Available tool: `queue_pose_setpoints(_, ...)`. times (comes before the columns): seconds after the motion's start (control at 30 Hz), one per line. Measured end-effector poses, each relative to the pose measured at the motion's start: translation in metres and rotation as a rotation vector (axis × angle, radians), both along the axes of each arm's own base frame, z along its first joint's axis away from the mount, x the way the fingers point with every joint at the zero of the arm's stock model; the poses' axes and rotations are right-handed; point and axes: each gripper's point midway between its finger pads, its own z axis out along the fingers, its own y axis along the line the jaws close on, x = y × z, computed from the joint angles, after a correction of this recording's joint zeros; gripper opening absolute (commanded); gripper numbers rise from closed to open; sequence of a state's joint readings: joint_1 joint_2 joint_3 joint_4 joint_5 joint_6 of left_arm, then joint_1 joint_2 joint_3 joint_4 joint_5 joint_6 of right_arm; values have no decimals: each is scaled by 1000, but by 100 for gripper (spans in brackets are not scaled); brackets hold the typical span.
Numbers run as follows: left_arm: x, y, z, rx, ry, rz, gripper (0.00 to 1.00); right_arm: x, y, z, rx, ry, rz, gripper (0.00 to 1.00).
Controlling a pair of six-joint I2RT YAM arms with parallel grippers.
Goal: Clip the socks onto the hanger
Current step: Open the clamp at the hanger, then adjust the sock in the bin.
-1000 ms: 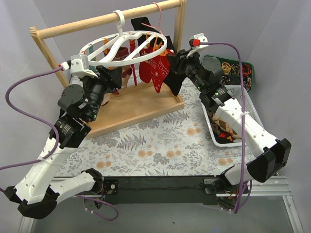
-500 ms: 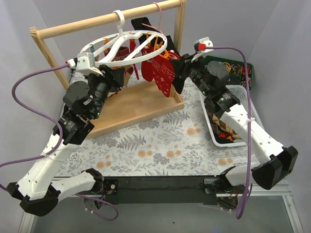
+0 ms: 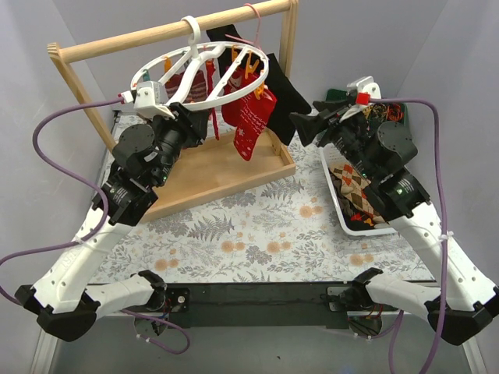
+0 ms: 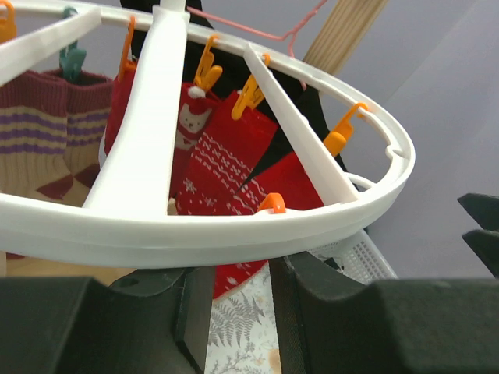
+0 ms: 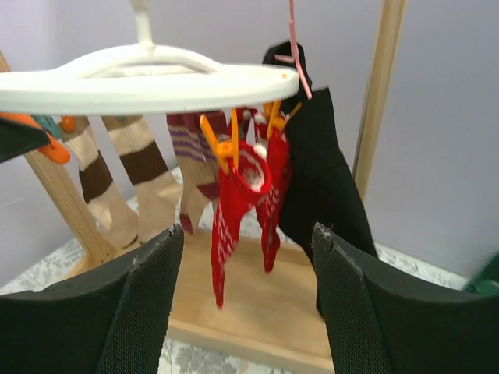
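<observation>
Socks (image 3: 253, 117) hang clipped under the hanger's (image 4: 195, 234) right edge, the right gripper (image 5: 248, 231) gaping empty in open room beside them, the left gripper (image 4: 231, 274) narrowly parted beneath the near rim, grasping it or not I cannot tell.

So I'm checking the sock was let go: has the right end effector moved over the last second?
Yes. The right end effector has pulled back rightward from the wooden frame, toward the white basket.
</observation>
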State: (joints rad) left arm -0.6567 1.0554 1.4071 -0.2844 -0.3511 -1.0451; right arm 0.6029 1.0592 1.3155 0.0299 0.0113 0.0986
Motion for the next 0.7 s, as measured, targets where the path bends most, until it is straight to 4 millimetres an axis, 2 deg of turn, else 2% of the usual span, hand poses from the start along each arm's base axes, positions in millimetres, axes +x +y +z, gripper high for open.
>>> queue_pose_setpoints(0.07, 2, -2, -6, 6, 21, -1, 0, -5, -6, -8, -23, 21, -12, 75)
queue_pose_setpoints(0.13, 4, -4, -13, 13, 43, 0, 0, -5, -17, -25, -55, 64, -59, 76)
queue_pose_setpoints(0.33, 7, -4, -26, 25, 89, 10, 0, 3, -61, -113, -206, 296, -249, 75)
queue_pose_setpoints(0.53, 10, -2, -36, 43, 132, 35, 0, 17, -128, -194, -310, 555, -475, 70)
queue_pose_setpoints(0.7, 9, 2, -37, 58, 159, 53, 0, 32, -180, -243, -297, 753, -620, 69)
